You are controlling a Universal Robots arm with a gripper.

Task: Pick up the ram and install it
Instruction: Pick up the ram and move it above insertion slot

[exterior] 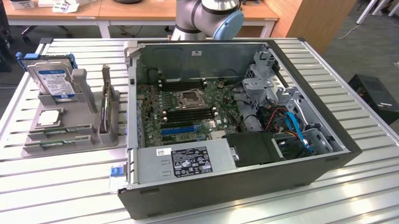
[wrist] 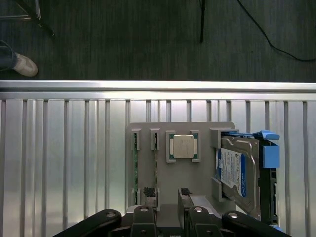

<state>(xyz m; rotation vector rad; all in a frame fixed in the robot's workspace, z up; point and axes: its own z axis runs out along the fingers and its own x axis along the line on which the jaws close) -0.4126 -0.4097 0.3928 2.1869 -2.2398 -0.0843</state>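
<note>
Two ram sticks stand on edge in slots of the grey holder, at the exterior view's left of the computer case. In the wrist view they are thin green strips running along the holder. My gripper hovers well above the holder. It is open, its two fingertips are spread apart and nothing is between them. One fingertip lies over the end of a ram stick's slot. The arm's upper joints rise behind the case.
The holder also carries a square silver CPU and a blue-labelled hard drive. The open case shows the motherboard's black memory slots, a blue slot and the power supply. A person's shoe is on the floor beyond the ribbed table's edge.
</note>
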